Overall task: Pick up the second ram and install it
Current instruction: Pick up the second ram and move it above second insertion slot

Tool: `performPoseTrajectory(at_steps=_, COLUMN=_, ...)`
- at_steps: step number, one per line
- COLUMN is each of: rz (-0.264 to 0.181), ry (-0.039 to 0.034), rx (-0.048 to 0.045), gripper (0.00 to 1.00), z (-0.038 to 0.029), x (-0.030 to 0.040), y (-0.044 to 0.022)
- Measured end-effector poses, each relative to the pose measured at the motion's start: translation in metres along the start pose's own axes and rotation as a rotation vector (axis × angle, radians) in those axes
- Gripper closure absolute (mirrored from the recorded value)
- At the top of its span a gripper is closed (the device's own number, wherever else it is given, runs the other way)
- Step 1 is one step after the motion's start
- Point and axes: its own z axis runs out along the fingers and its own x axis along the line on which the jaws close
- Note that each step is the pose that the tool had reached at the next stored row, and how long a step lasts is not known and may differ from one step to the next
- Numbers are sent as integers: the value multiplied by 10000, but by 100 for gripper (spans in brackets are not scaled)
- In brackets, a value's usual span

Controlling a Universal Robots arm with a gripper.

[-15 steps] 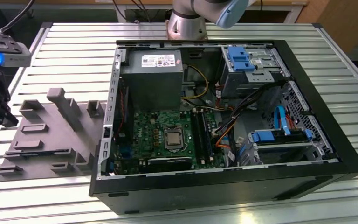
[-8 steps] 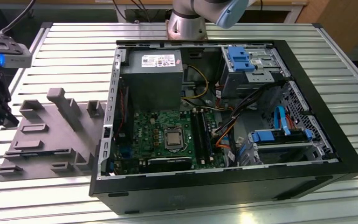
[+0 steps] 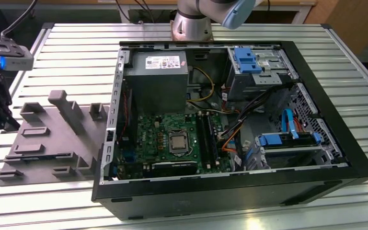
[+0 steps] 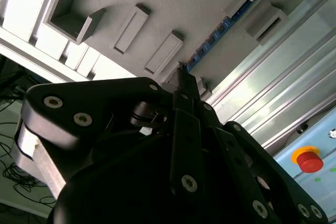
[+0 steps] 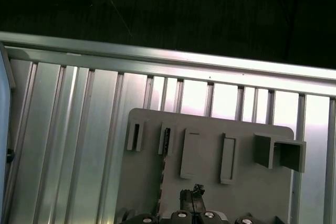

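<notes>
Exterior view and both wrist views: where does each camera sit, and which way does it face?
Exterior view: high up, looking down on the open computer case, the slatted table and the arm base.
Second wrist view: on the wrist, looking along the gripper at the grey holder tray, which carries the second ram.
First wrist view: on the wrist, looking down past the gripper onto tray and table.
Shared: all three show the tray.

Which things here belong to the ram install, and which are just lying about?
Job in hand:
second ram, seated in the grey holder tray
gripper, over that tray
black slots on the green motherboard

Lying about:
grey power supply
blue drive caddies
red push button
</notes>
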Motion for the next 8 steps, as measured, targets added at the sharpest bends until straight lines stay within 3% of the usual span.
performPoseTrajectory(at_steps=8, rz=-15, ry=0, rx=1, gripper=89, z=27, x=1, y=-1)
